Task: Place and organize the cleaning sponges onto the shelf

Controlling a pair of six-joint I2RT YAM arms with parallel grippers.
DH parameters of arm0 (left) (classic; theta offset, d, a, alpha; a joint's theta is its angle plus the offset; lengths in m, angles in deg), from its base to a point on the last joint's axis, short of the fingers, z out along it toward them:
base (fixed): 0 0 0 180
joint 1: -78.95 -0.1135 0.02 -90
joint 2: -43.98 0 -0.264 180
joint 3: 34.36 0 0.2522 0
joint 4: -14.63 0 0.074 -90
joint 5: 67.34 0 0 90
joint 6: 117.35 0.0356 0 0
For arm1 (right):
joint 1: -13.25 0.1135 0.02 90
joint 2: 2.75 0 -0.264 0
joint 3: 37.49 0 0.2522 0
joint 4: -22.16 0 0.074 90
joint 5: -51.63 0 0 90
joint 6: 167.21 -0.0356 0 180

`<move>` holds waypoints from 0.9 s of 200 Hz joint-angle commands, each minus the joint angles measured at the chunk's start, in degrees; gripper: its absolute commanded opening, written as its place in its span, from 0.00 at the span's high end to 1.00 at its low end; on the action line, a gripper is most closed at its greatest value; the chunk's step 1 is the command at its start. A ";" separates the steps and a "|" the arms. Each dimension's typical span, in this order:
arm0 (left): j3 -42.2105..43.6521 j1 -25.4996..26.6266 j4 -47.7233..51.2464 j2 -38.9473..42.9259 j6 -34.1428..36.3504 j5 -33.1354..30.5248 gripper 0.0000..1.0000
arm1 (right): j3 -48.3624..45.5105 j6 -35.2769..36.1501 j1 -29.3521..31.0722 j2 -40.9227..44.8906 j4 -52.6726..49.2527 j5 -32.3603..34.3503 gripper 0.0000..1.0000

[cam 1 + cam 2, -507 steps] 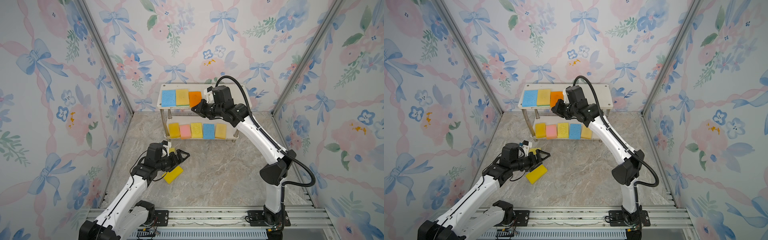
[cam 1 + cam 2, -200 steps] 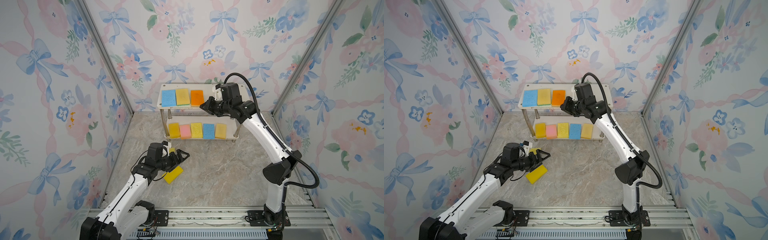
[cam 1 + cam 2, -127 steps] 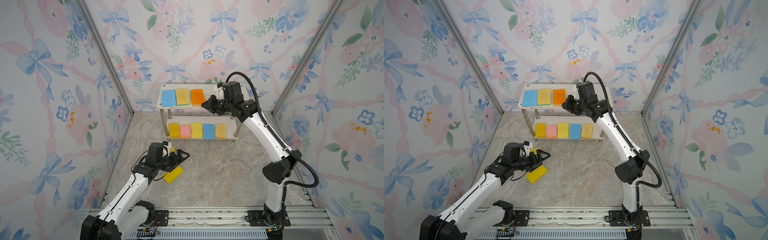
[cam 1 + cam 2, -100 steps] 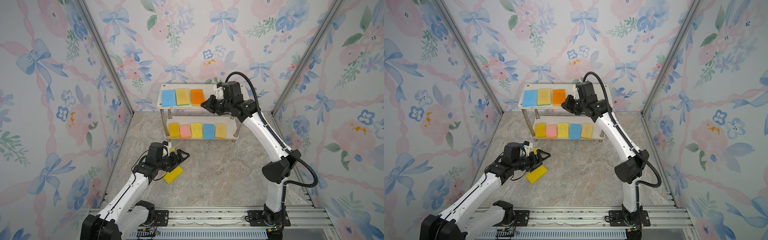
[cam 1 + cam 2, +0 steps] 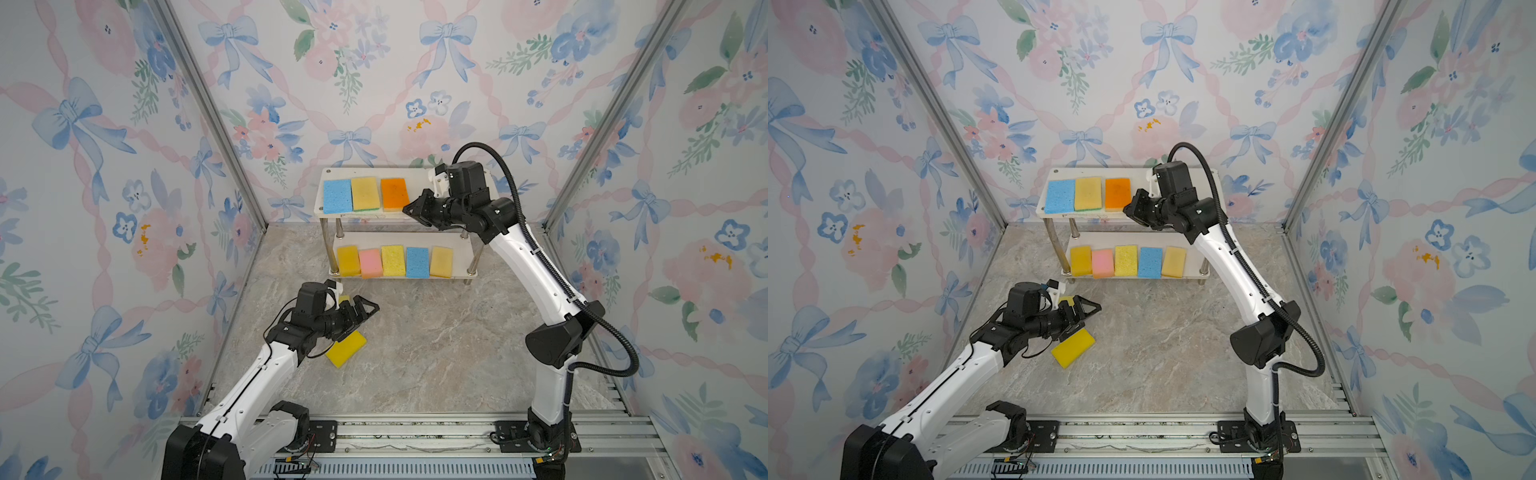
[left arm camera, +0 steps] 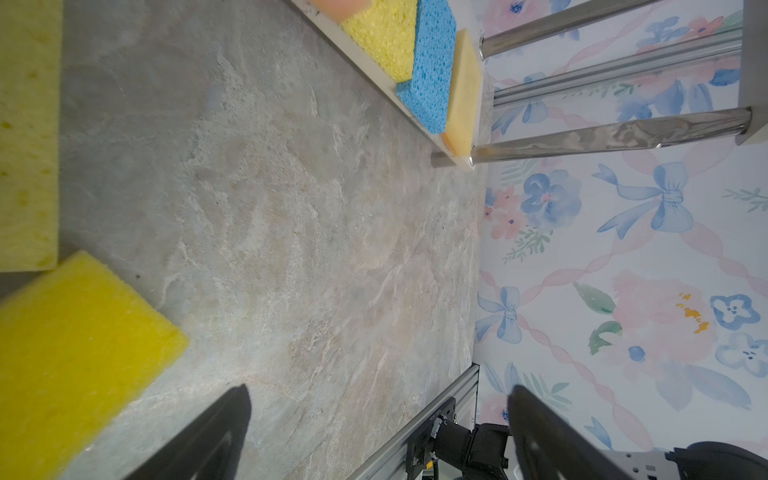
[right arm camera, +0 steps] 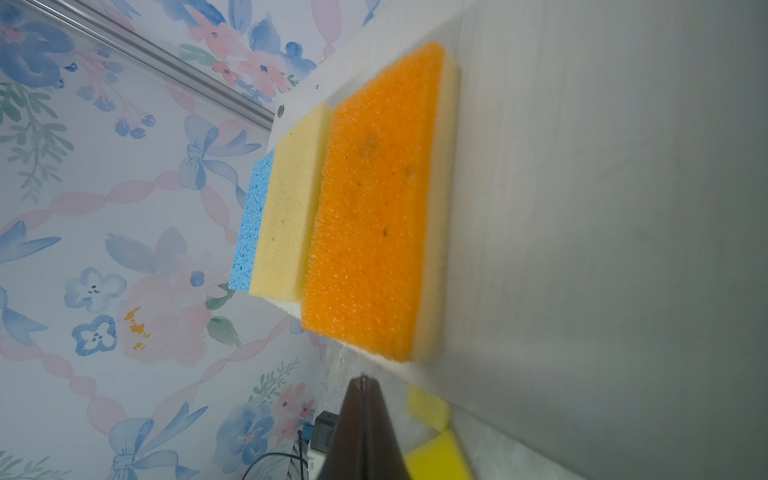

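A marble-patterned table (image 5: 436, 332) is enclosed by walls papered with flowers and bows, and the shelf (image 5: 419, 180) is set at its back. On the top board a blue sponge (image 5: 337, 196), a tan sponge (image 5: 365, 193) and an orange sponge (image 5: 394, 193) are lined up side by side; on the lower board a row of five sponges (image 5: 393, 260) is laid. The right fingers (image 7: 363, 424) are pressed closed with nothing between them and are held at the top board's front edge, just beside the orange sponge. The left fingers (image 6: 199, 440) are spread wide and empty above the table, near a bright yellow sponge (image 5: 347, 348); a pale yellow sponge (image 6: 25, 133) is partly hidden behind them in both top views.
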 commanded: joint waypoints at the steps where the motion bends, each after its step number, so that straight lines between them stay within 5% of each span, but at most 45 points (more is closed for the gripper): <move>1: -1.41 -0.46 0.44 -0.83 1.38 -0.62 0.02 | 2.23 1.06 -2.40 2.18 -1.28 -0.34 1.00; 94: -0.94 -0.71 0.53 0.02 1.07 0.08 0.02 | 14.47 -0.49 -4.75 -10.07 -3.72 -2.71 1.00; 180: -0.10 -0.87 0.52 0.27 1.39 0.35 0.02 | 15.12 -3.63 -3.00 -13.41 -1.08 -4.32 1.00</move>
